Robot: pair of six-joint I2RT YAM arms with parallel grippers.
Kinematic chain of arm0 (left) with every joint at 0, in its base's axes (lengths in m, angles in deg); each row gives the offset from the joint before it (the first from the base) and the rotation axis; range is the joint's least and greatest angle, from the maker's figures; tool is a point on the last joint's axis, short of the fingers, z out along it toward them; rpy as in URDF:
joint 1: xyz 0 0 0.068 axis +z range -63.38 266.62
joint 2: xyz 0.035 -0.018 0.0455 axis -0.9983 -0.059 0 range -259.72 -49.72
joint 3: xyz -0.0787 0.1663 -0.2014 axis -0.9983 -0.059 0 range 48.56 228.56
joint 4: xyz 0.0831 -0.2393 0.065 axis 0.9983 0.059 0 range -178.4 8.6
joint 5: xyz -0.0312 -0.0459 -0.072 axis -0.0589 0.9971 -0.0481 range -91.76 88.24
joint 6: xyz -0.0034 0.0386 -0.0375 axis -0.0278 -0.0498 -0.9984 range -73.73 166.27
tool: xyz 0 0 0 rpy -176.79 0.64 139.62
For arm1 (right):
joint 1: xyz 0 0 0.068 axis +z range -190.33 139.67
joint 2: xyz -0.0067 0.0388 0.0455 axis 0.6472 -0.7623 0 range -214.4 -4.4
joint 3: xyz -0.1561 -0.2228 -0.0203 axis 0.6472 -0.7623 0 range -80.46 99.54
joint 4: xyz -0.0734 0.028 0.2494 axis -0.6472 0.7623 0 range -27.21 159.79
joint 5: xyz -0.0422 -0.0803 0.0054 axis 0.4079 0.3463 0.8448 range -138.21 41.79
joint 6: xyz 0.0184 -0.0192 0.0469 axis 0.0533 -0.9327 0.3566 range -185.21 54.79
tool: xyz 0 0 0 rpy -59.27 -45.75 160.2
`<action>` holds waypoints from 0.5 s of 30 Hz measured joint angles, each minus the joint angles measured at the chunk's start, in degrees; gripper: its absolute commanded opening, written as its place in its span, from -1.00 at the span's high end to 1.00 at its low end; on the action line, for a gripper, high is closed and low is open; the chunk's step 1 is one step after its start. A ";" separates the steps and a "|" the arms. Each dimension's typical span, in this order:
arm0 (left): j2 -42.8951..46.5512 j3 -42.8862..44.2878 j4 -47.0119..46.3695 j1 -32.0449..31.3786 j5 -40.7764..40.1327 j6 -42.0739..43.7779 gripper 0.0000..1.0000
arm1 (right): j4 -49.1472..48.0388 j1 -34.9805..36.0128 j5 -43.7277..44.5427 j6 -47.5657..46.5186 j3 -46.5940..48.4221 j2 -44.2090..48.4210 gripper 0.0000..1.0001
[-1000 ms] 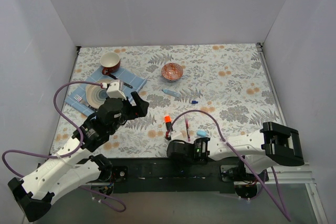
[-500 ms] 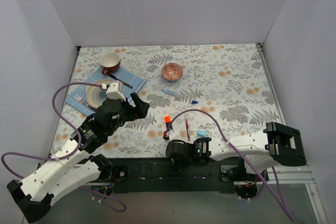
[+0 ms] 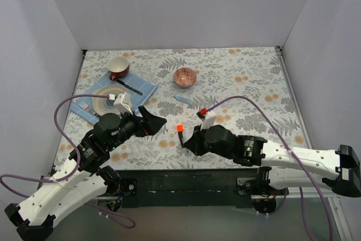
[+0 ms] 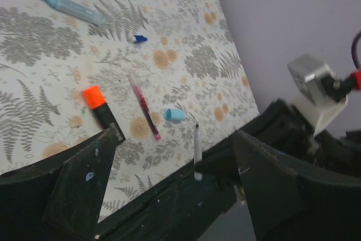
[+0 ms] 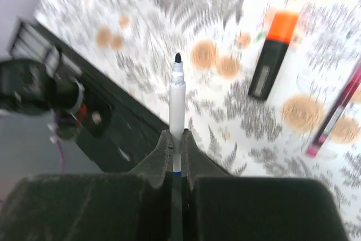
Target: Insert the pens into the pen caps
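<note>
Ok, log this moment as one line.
right gripper shut on white pen | left gripper open, empty | black marker, magenta pen, light blue cap on table

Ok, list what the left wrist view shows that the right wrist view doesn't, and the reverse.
Only left wrist: the light blue pen, the dark blue cap and the light blue cap. Only right wrist: a corner of the blue cloth. Both: the orange-tipped marker, the magenta pen and that white pen.
</note>
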 measured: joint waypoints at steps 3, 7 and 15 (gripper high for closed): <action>1.11 -2.78 -3.87 0.00 6.67 -0.96 -0.65 | -3.96 -2.69 2.10 -0.70 -0.48 4.20 0.97; -0.33 -7.19 -12.28 0.00 17.49 -2.43 -0.63 | -12.39 -3.10 5.40 -1.20 -1.66 7.80 0.97; -9.75 -9.79 -27.43 0.00 32.81 -4.48 -0.43 | -24.70 -3.17 7.48 -1.05 -5.75 8.81 0.97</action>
